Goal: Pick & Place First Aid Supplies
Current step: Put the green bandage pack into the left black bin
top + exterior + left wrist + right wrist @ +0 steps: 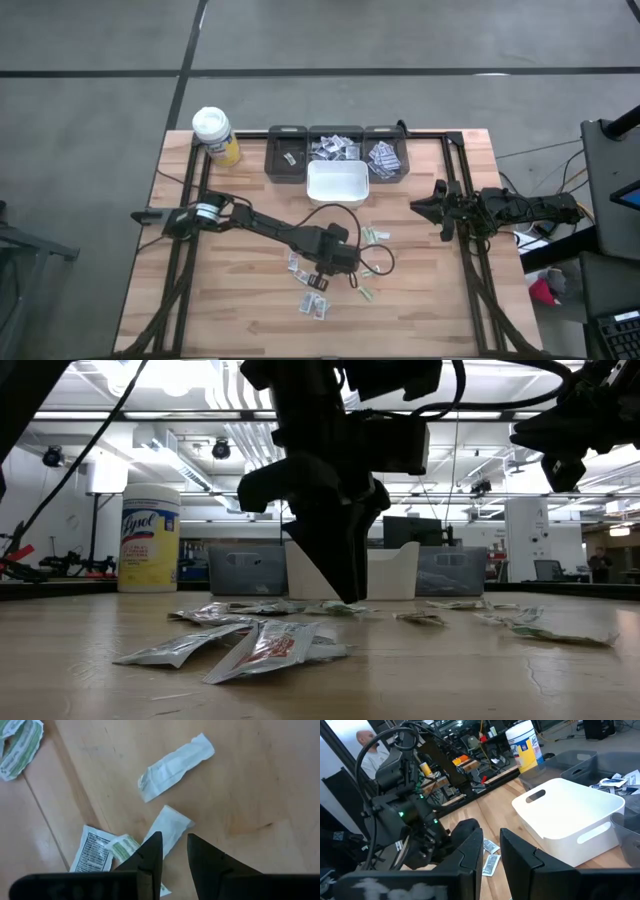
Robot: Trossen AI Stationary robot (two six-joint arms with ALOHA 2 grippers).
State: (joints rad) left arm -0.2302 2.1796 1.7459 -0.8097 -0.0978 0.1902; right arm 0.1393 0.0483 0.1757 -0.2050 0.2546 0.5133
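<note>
My left gripper [174, 851] stands part-open and empty over a small flat white paper packet [169, 827] lying on the wooden worktop [250, 785], and closing off-centre risks snagging the overlapping green-printed packet [121, 848].

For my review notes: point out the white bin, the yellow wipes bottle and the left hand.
white bin [337, 196], high view, front rim.
yellow wipes bottle [212, 125], high view, white lid.
left hand [174, 854], left wrist view, between fingertips.
</note>
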